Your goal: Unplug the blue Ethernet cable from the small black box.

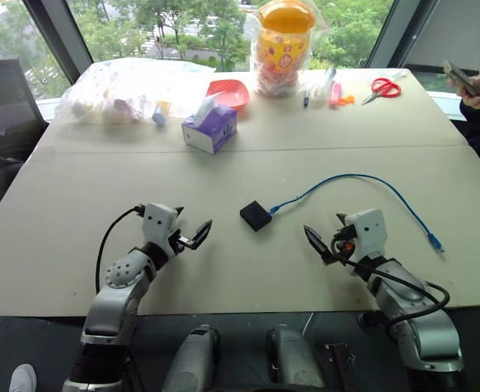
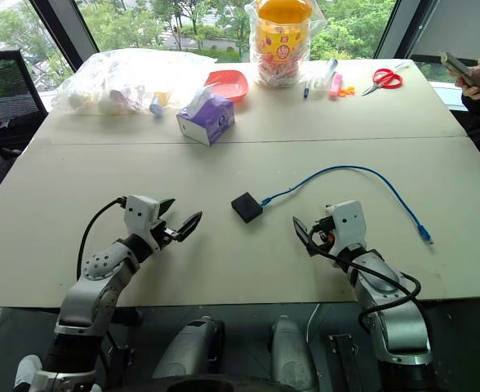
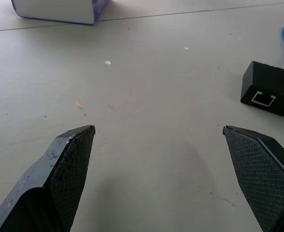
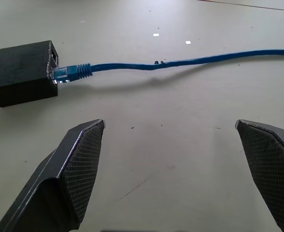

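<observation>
The small black box lies flat on the pale table, roughly midway between the two grippers and a little farther out from the robot than either of them. The blue Ethernet cable is plugged into the side of the box that faces the robot's right; in the right wrist view its clear plug sits seated in the port. From there the cable rises in an arc across the table away from the robot, then curves back down toward the right edge, where its free end lies loose on the surface. The left gripper hovers to the left of the box, apart from it, with its two black fingers spread wide and nothing between them; the left wrist view shows the box off to one side, past one fingertip, with an empty port on the side facing it. The right gripper sits to the right of the box and nearer the robot, just under the cable's arc, its fingers also spread wide and empty, touching neither box nor cable. At the far side of the table stand a purple tissue box, a red bowl, and red scissors.
</observation>
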You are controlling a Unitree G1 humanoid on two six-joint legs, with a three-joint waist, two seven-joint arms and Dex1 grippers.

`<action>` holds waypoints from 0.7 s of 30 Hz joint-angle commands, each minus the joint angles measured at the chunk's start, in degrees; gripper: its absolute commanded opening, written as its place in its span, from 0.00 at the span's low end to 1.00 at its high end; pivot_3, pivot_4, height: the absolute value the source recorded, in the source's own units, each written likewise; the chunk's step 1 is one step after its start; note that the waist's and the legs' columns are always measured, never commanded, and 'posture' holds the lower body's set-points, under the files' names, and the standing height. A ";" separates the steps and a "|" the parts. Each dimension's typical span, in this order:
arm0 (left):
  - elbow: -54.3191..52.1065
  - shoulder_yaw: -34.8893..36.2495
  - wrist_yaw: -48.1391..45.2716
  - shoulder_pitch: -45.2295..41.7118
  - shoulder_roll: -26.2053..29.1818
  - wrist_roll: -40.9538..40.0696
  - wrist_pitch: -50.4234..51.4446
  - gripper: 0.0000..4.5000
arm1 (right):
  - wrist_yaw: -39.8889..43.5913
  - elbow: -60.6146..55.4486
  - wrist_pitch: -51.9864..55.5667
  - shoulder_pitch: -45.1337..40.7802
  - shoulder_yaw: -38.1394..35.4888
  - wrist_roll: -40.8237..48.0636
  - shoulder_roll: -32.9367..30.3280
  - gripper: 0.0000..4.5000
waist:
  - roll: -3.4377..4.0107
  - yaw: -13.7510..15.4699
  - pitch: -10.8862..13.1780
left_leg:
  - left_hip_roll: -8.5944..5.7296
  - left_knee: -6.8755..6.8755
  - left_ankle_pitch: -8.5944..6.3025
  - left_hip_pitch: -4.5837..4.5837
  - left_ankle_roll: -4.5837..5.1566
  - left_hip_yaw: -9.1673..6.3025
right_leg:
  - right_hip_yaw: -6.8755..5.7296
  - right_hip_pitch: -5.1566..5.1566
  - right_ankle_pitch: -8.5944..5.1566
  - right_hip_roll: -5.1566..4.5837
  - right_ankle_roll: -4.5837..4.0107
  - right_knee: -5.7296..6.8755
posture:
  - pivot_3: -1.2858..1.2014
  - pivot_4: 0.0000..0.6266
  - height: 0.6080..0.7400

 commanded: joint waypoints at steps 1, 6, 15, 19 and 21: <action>-0.82 0.59 -0.61 -0.75 0.41 -0.65 -1.45 0.98 | 0.83 -2.33 -0.26 -0.84 -0.30 0.78 -0.82 1.00 | 0.00 0.01 0.00 | 0.00 0.00 0.00 0.00 0.00 0.00 | 0.00 0.00 0.00 0.00 0.00 0.00 | 0.52 0.24 1.00; -3.05 0.73 -2.50 -0.20 -0.31 -3.73 -0.76 0.98 | 2.84 -2.58 1.34 -1.70 -0.53 1.72 -2.54 1.00 | 0.00 0.01 0.00 | 0.00 0.03 0.00 0.00 0.00 0.00 | 0.00 0.01 0.00 0.00 0.00 0.01 | 0.52 0.24 1.00; -3.61 2.18 -7.64 -1.98 4.82 -7.98 3.33 0.98 | 8.48 -4.18 8.31 -5.33 -1.22 6.07 -9.65 1.00 | -0.01 -0.01 0.01 | 0.00 0.08 0.00 0.00 0.00 0.00 | 0.00 0.03 0.00 0.00 -0.01 0.03 | 0.52 0.24 1.00; -2.95 2.55 -12.79 -3.34 9.71 -10.69 5.57 0.98 | 11.44 -4.45 11.40 -7.46 -0.81 7.65 -14.13 1.00 | 0.00 -0.02 0.00 | 0.01 0.20 0.00 -0.01 0.00 -0.02 | -0.02 0.05 0.00 0.03 -0.02 0.07 | 0.52 0.24 1.00; -2.39 2.45 -14.94 -3.87 11.76 -11.21 6.03 0.98 | 13.00 -3.75 13.06 -8.80 -0.51 8.37 -16.33 1.00 | -0.01 -0.02 0.01 | 0.01 0.24 0.00 -0.02 0.01 -0.01 | -0.02 0.07 -0.01 0.01 -0.02 0.06 | 0.52 0.24 1.00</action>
